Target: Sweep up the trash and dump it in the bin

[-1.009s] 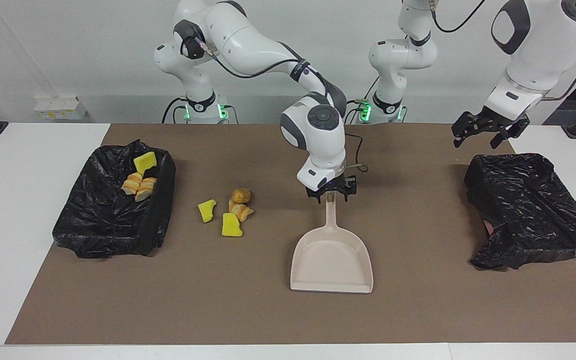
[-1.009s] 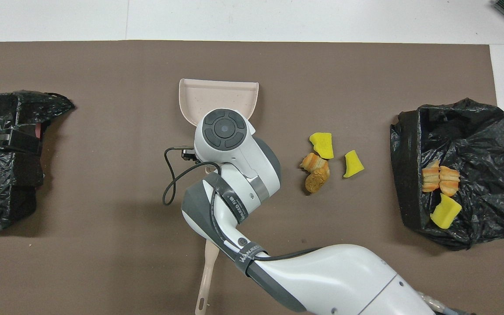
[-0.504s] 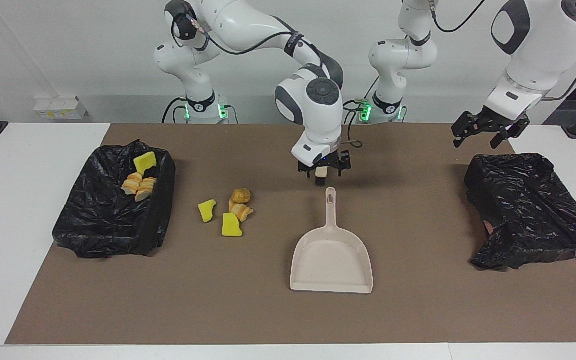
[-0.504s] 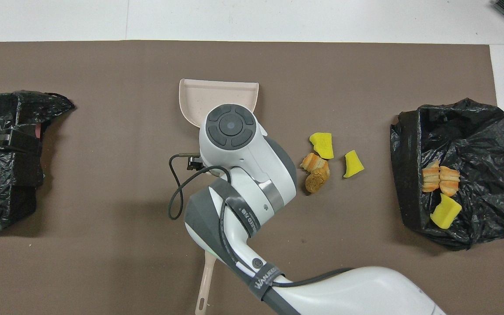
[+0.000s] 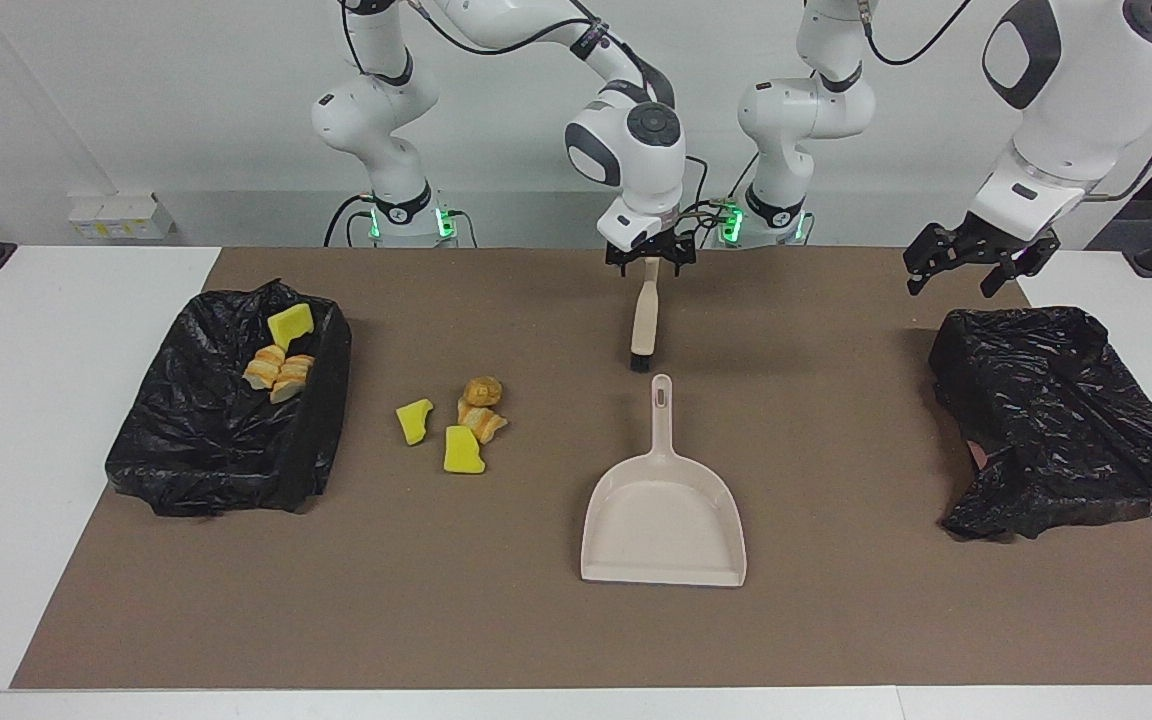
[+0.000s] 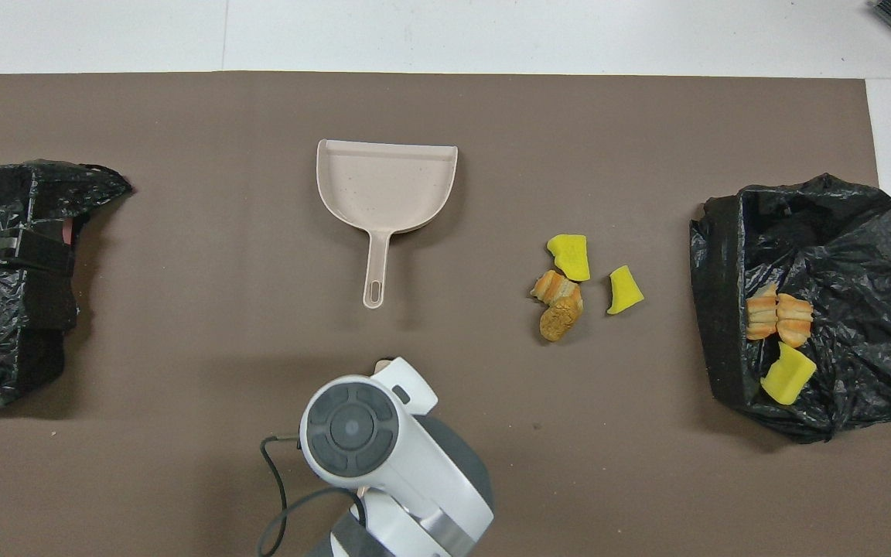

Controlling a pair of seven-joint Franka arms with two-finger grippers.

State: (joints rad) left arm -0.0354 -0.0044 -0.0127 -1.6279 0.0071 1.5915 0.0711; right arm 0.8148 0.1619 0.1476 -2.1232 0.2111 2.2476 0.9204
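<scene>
The right arm reaches out from its base, wrist bent down, and the right gripper [image 5: 648, 262] hangs with fingers spread over the handle end of the brush [image 5: 643, 318], gripping nothing. The left arm waits, the left gripper [image 5: 976, 265] spread too, by a black bag [image 5: 1056, 420]. Overhead, the dustpan [image 6: 387, 186] lies lengthwise, mouth at 12 o'clock and handle at 6. The trash [image 6: 569, 282] sits at its 3 o'clock, toward the bin [image 6: 840, 224].

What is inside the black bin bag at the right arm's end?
In the bin bag lie one yellow sponge chunk and two tan bread lumps, resting against its wall nearer the robots. Whatever the folds cover is hidden.
</scene>
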